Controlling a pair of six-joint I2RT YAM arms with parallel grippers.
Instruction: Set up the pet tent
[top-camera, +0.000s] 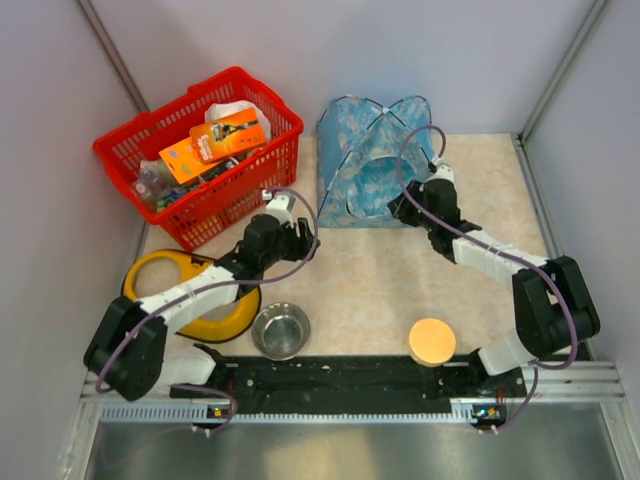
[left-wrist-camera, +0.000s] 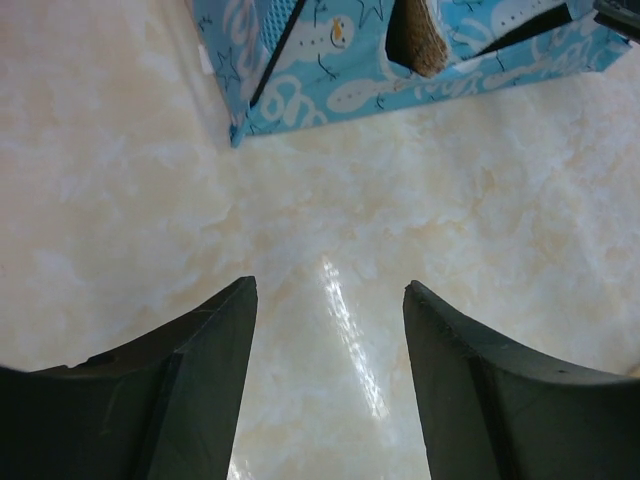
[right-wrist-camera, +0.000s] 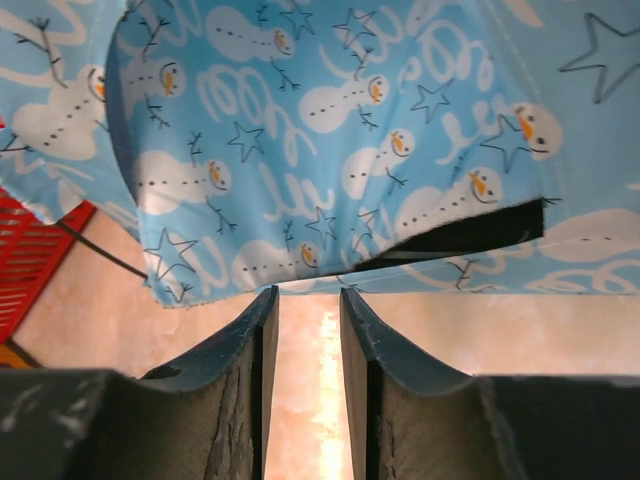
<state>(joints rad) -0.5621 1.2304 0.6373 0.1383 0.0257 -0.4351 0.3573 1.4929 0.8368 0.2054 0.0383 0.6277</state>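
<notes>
Over table, left pincer apart, clear of pet tent corner; right pincer narrowly apart, empty, at its hem.

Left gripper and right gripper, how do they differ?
The left gripper has jaws wide apart; the right gripper shows only a narrow gap. The left gripper sits short of the pet tent, over the table; the right gripper is at its fabric edge. Both hold nothing.

Pet tent light blue, white snowman print; basket red.
</notes>
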